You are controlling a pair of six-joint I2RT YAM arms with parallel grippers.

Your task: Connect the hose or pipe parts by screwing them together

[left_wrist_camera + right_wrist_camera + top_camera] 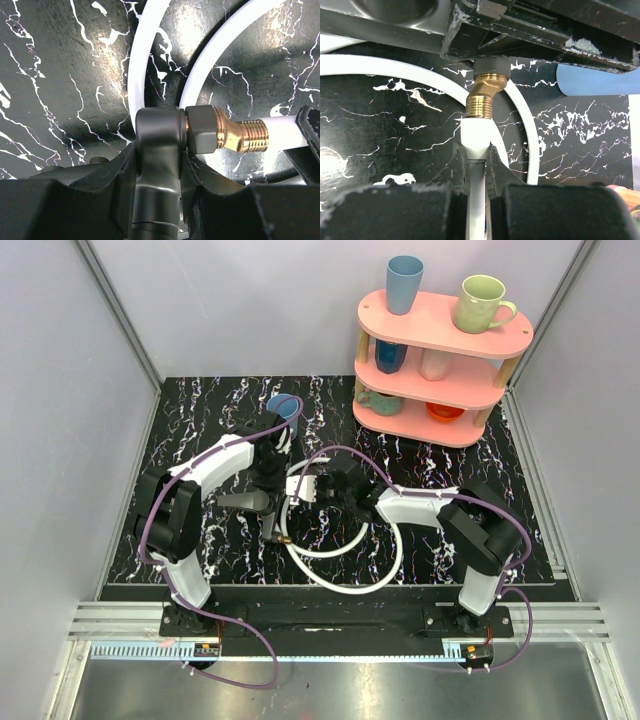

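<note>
White hoses (345, 558) curl in loops on the black marble table (190, 420). My left gripper (157, 167) is shut on a grey metal fitting (157, 132). A grey hex nut (202, 135) and a bent brass threaded piece (242, 135) join it to a white hose end (282, 131). My right gripper (479, 167) is shut on that white hose end (477, 137), just behind the brass thread (481, 100). Both grippers meet mid-table, left gripper (270, 502) and right gripper (318, 485). Another small brass hose end (286, 538) lies on the table below them.
A blue cup (285, 406) stands just behind the grippers, also visible in the right wrist view as a blue cup (600, 80). A pink three-tier shelf (440, 325) with mugs occupies the back right corner. Purple cables run along both arms.
</note>
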